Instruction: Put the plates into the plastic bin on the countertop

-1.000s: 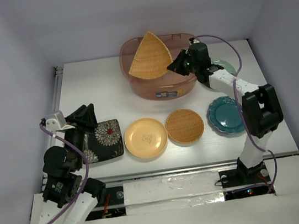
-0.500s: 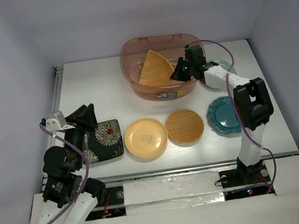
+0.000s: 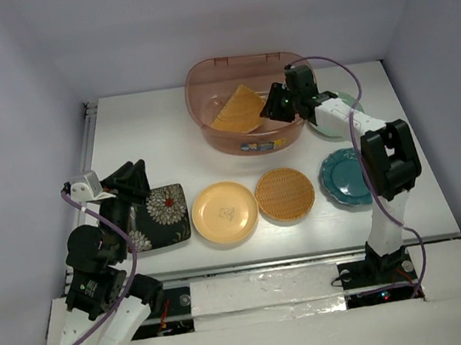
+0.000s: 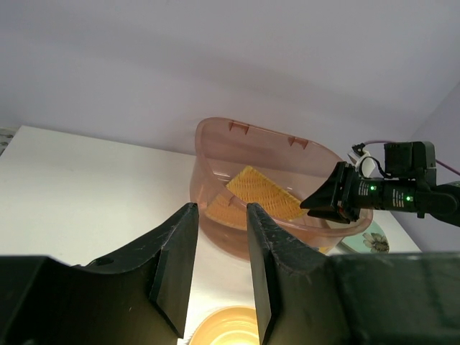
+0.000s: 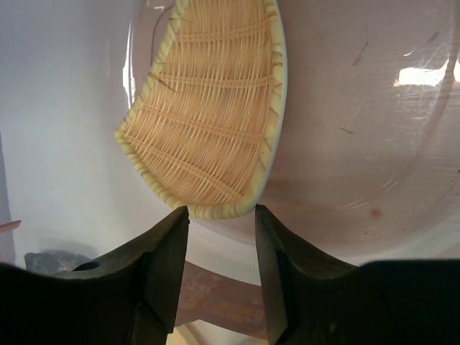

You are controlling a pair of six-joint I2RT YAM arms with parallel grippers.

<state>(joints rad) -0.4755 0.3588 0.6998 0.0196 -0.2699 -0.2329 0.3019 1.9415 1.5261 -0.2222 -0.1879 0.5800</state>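
The orange fan-shaped plate (image 3: pixel 239 109) lies tilted inside the plastic bin (image 3: pixel 208 133), leaning on its far wall; it also shows in the right wrist view (image 5: pixel 208 122) and the left wrist view (image 4: pixel 262 194). My right gripper (image 3: pixel 273 106) is open at the bin's right rim, its tips (image 5: pixel 221 212) just off the plate's edge. The black floral plate (image 3: pixel 161 218), yellow plate (image 3: pixel 225 213), orange ribbed plate (image 3: pixel 285 193) and teal plate (image 3: pixel 347 177) sit in a row on the countertop (image 3: pixel 157 140). The pale green plate (image 3: pixel 344 110) is partly hidden by the right arm. My left gripper (image 3: pixel 129 182) is open and empty over the black plate.
White walls close in the countertop on three sides. The bin's wall (image 5: pixel 345 144) fills most of the right wrist view. The right arm's elbow (image 3: pixel 392 158) stands over the teal plate's right side. A rail (image 3: pixel 86 124) runs along the countertop's left edge.
The right gripper lowered the fan-shaped plate from above the bin's rim down into the bin and opened. The plate now rests lower and flatter. The left arm has not moved.
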